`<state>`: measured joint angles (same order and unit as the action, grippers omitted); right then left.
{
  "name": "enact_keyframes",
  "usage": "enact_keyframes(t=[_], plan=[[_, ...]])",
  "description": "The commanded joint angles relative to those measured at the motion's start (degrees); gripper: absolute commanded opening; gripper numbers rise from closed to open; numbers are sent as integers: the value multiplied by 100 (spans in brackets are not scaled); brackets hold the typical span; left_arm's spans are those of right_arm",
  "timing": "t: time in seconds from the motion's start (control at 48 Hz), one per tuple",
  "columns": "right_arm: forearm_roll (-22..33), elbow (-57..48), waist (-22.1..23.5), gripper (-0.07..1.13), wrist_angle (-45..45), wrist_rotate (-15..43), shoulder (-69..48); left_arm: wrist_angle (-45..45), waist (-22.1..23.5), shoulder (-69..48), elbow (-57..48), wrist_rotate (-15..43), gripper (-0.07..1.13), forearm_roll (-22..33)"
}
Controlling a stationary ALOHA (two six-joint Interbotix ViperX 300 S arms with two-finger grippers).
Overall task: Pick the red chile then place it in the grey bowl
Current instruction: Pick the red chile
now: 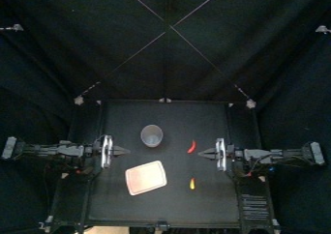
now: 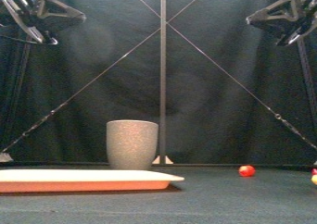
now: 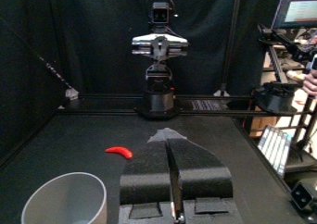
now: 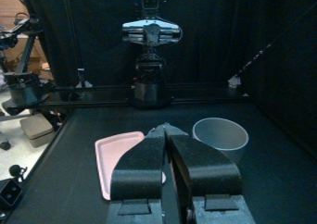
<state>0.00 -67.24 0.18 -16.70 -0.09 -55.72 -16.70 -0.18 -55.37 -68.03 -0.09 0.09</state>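
The red chile (image 1: 193, 147) lies on the black table right of centre, and in the front view it shows as a small red shape (image 2: 247, 170). It also appears in the left wrist view (image 3: 120, 153). The tall grey speckled cup (image 1: 153, 134) stands upright at mid-table (image 2: 132, 143), empty as seen from the wrist views (image 3: 69, 198) (image 4: 221, 135). My left gripper (image 1: 119, 152) hovers at the left, shut and holding nothing (image 3: 170, 133). My right gripper (image 1: 208, 153) hovers at the right, close beside the chile, also shut and holding nothing (image 4: 168, 129).
A flat pink tray (image 1: 146, 177) lies in front of the cup (image 2: 87, 180) (image 4: 124, 154). A small yellow-orange toy (image 1: 193, 184) rests near the front, right of the tray. Both arms hang well above the table in the front view.
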Motion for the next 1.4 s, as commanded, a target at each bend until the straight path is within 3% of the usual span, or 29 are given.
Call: enact_keyframes(t=[0.021,0.271,0.417,0.479,0.604,0.771,0.875,1.104,1.396], plan=[[-132,44,9,1,123,105,211,-62,-70,-35,-9,18,-6,0],[-281,905,193,7,2435,202,1336,-53,-79,-114,-88,26,-4,-18],[158,1538,229,10,3735,158,1934,-44,-132,-114,-114,26,-4,-9],[413,1740,229,17,4298,185,2127,-44,-158,-114,-123,26,-4,0],[765,1863,308,41,4843,176,2382,-44,-211,-114,-149,26,-4,0],[888,1837,527,86,4843,149,2839,-44,-299,-114,-202,18,-4,0],[976,1863,650,105,4843,132,3199,-44,-325,-114,-220,18,-4,9],[1468,2206,896,104,5080,123,4192,-44,-334,-114,-237,26,-4,9],[1494,2689,1230,103,5150,53,4922,-35,-343,-114,-237,26,-4,0]])
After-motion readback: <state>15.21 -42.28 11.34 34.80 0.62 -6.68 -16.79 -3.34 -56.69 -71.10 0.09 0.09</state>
